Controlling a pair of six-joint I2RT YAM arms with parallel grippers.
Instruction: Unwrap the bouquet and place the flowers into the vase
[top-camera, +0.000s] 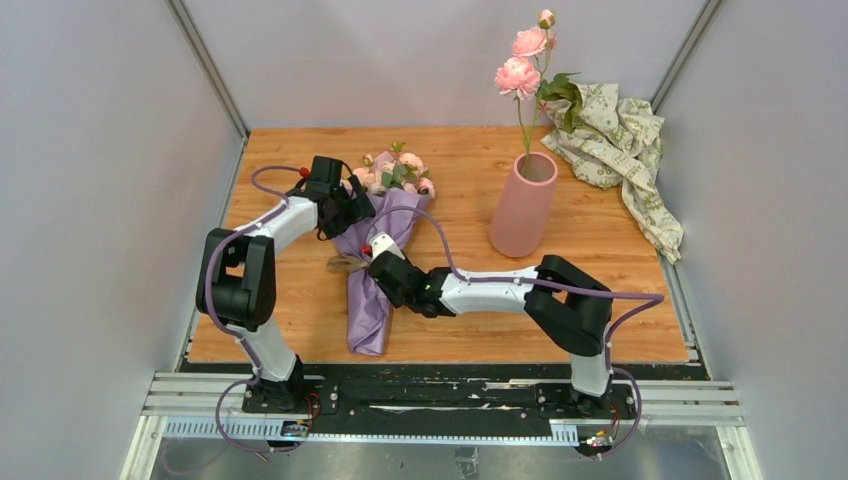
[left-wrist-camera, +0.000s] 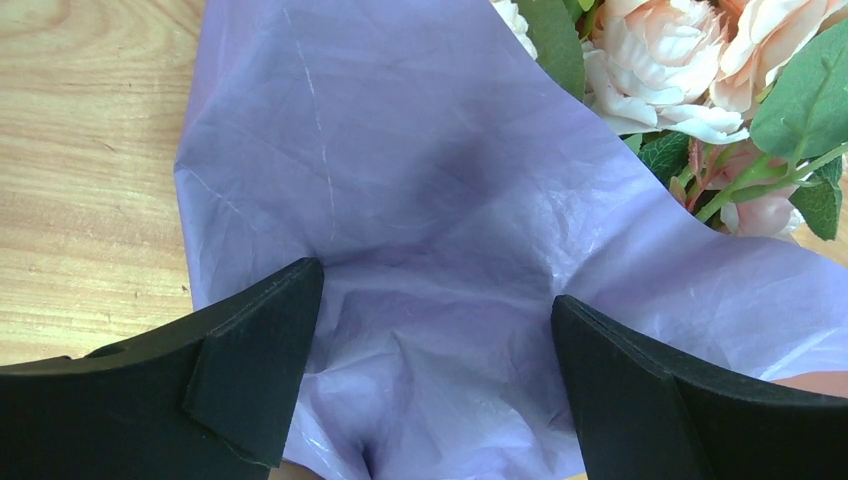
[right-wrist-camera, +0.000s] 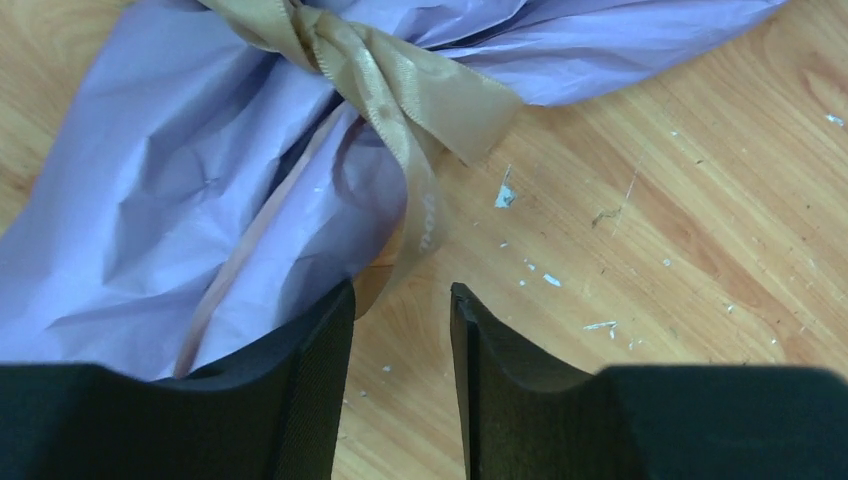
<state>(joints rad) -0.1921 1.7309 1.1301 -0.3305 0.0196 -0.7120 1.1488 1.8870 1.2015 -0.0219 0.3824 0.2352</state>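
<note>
The bouquet lies on the wooden table, its lilac paper tied at the waist with a tan ribbon. The peach-pink flowers point to the far side and also show as flowers in the left wrist view. My left gripper hovers over the upper wrap, jaws wide open with only paper beneath. My right gripper sits at the ribbon knot; it is open, with bare wood in the gap. A ribbon tail ends just ahead of its left finger. The pink vase stands upright to the right.
A tall stem with larger pink blooms stands in the vase. Crumpled cream-green patterned paper lies at the back right corner. Grey walls close in the table on three sides. Small white specks dot the wood.
</note>
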